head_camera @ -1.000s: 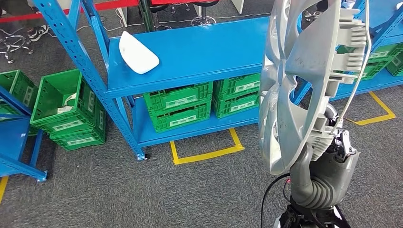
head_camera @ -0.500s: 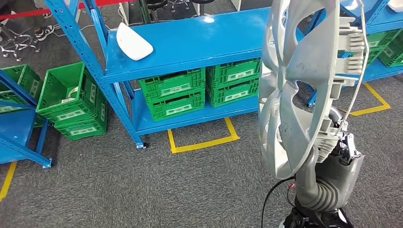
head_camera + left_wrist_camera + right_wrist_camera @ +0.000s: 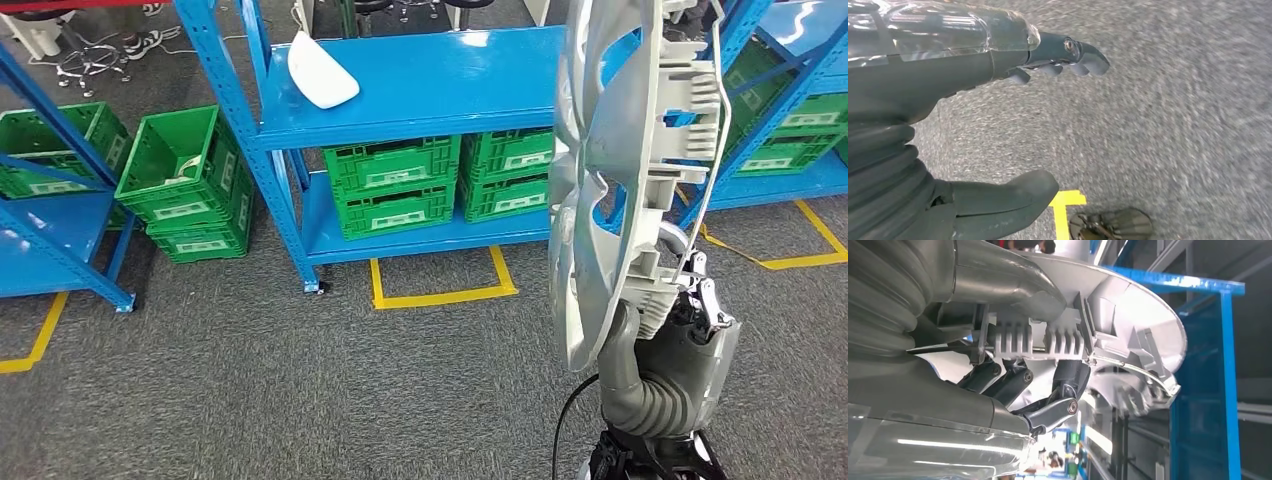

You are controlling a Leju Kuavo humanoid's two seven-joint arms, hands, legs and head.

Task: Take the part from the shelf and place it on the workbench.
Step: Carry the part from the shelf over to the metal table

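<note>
Nearest, at about five o'clock in the head view, the robot's right hand (image 3: 668,325) grips one large silver-grey plastic wheel cover (image 3: 620,170) by its lower rim, thumb on the outer face and dark fingers (image 3: 1058,407) hooked into the ribbed clips on the back. The cover stands on edge, its long axis running from six up to twelve o'clock, spoked face toward nine o'clock and the clip-lined back with its thin wire ring toward three. It is held in the air above the floor, in front of the shelving.

The left hand (image 3: 998,125) hangs over the speckled grey carpet (image 3: 1173,125), thumb and fingers apart and holding nothing.

On the carpet lies a yellow tape outline (image 3: 440,285) at the rack's foot. Beyond it, at twelve o'clock, stands a blue steel shelf rack (image 3: 440,80) with perforated uprights. Four green slatted plastic crates (image 3: 392,165) sit stacked in two pairs on its lower shelf, and one white, smooth, rounded plastic shell (image 3: 322,72) lies on the upper shelf. At ten o'clock, more green crates (image 3: 185,185) stand on the floor.
</note>
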